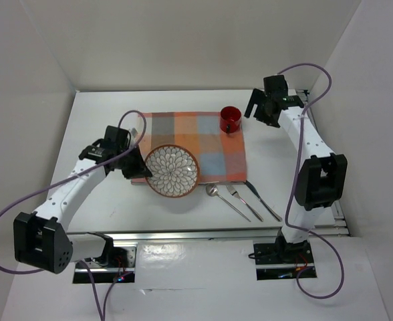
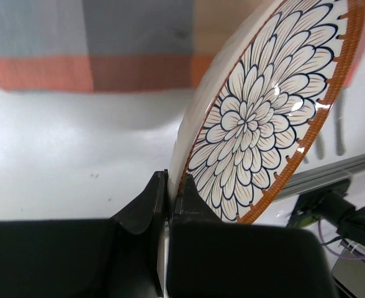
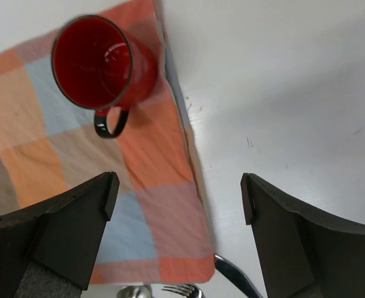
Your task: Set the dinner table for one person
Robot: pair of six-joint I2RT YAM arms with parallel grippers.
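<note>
A round plate [image 1: 173,170] with a dark petal pattern and an orange rim is held in the air above the front edge of the checked placemat [image 1: 196,137], on the white dinner table [image 1: 96,127]. My left gripper [image 1: 138,167] is shut on the plate's left rim; in the left wrist view its fingers [image 2: 172,186] pinch the plate [image 2: 257,118] edge. A red mug [image 1: 230,119] stands upright on the placemat's far right corner. My right gripper [image 1: 260,110] hovers open just right of the mug [image 3: 99,62], with nothing between its fingers [image 3: 179,195].
A spoon [image 1: 213,191], fork [image 1: 240,197] and knife [image 1: 263,200] lie side by side on the table to the right of the plate. A silver rail [image 1: 203,234] runs along the near edge. White walls enclose the left, back and right.
</note>
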